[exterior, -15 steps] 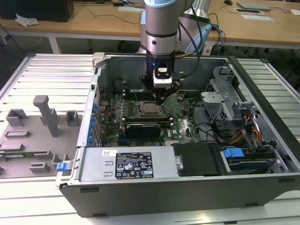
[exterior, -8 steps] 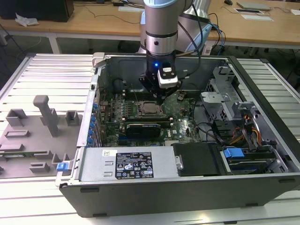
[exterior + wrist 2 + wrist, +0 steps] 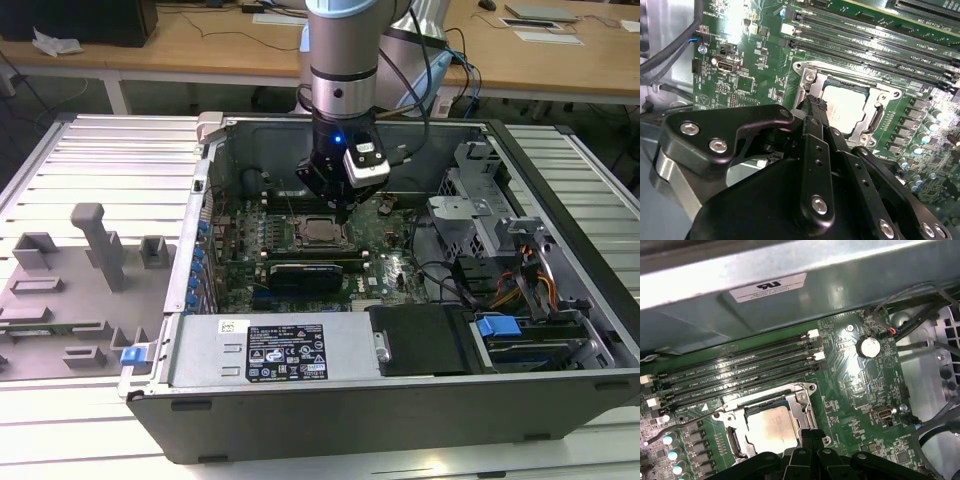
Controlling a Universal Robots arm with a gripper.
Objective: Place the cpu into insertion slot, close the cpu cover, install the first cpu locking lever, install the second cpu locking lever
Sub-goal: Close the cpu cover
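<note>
Lever work seems to be the step in hand. The cpu (image 3: 842,107) already lies flat in the insertion slot (image 3: 735,437), pale metal top up. The cpu cover (image 3: 799,405) looks folded down around it, its window framing the chip. The gripper (image 3: 809,434) hovers just beside one edge of the socket, jaws clenched on nothing, tips close to the frame's rim. Whether either locking lever is hooked I cannot tell. In my judgement the next move calls for a narrow, firm press down on a thin lever, then sideways under its catch, without scraping the motherboard (image 3: 855,385). The chip is square, so it has no real long axis. Its edges run parallel to the memory slots (image 3: 740,370).
</note>
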